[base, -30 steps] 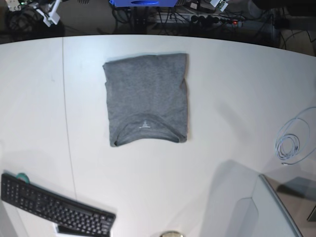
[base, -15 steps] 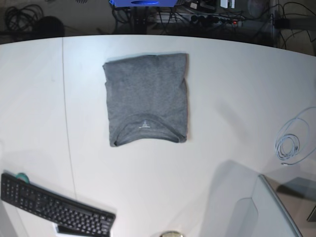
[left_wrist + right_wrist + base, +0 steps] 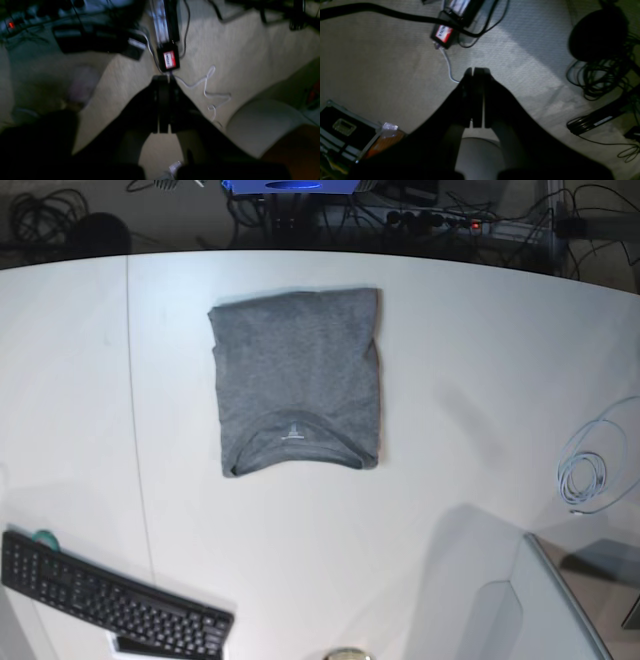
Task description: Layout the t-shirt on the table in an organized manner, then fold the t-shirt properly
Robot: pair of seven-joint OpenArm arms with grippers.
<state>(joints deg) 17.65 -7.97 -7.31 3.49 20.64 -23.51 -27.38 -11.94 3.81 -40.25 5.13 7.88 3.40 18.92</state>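
Observation:
The grey t-shirt [image 3: 297,380] lies folded into a neat rectangle on the white table [image 3: 470,360], its collar and small pale label toward the near edge. Neither arm shows in the base view. My left gripper [image 3: 163,80] is shut with nothing between its dark fingers, hanging over carpeted floor off the table. In the right wrist view my right gripper [image 3: 475,71] is likewise shut and empty above the floor. The t-shirt shows in neither wrist view.
A black keyboard [image 3: 110,600] lies at the table's near left corner. A coiled pale cable [image 3: 590,470] rests at the right. A pale box-like object [image 3: 520,610] stands at the near right. Cables and power strips [image 3: 430,218] lie on the floor beyond the far edge.
The arm parts seen at the top corners of the base view a second ago have moved out of frame. The t-shirt has not moved.

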